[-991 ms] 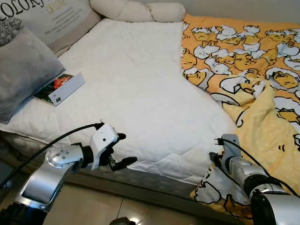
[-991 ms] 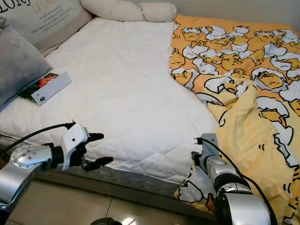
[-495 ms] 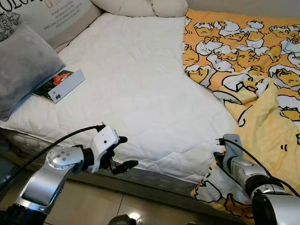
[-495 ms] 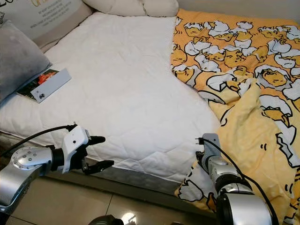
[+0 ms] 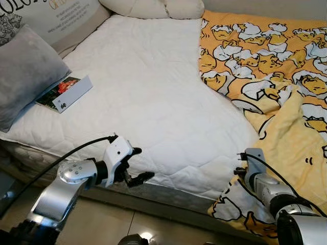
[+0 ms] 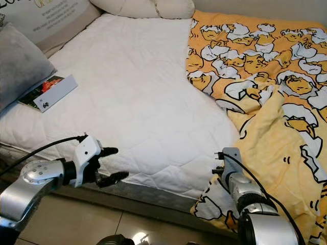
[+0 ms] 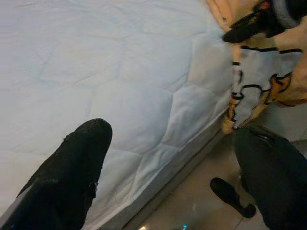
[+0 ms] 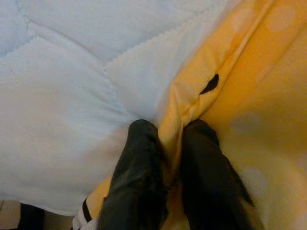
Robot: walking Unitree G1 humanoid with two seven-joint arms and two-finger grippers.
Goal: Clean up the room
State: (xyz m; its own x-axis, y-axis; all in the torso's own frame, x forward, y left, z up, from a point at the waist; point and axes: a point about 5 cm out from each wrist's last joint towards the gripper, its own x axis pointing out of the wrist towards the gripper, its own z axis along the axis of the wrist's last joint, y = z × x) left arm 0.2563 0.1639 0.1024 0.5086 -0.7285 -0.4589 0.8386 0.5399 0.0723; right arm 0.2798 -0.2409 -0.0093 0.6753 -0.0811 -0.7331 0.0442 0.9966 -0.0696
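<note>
Yellow cartoon-print blanket (image 5: 265, 76), thin and crumpled, covering the right half of the white quilted mattress (image 5: 148, 97) and hanging over the near edge of that mattress at its right corner. One fold turned over near the same edge, plain pale yellow underside up. Hem of the blanket pinched between the two black fingers (image 8: 139, 172) of the right gripper (image 8: 168, 143), pressed together on the fabric, exactly where the blanket meets the mattress at the near right corner. Right silver arm (image 5: 265, 186) low beside that corner, black cable along the wrist.

Left gripper (image 5: 135, 166) just in front of the near edge of the mattress, to the left of the blanket, fingers spread apart and holding nothing; one finger over the quilted top, the other lower, beside the grey side of the mattress. Left silver arm (image 5: 66, 184) below, above the beige tiled floor (image 5: 102, 224).

On the left part of the mattress, well apart from the blanket: small flat box (image 5: 65, 94), white with a dark picture side, partly under a grey pillow (image 5: 25, 76). Behind the pillow, at the head of the mattress, a beige cushion with printed letters (image 5: 56, 20). At the far side of the mattress, a cream knotted cushion (image 5: 153, 8) touching the far corner of the blanket.
</note>
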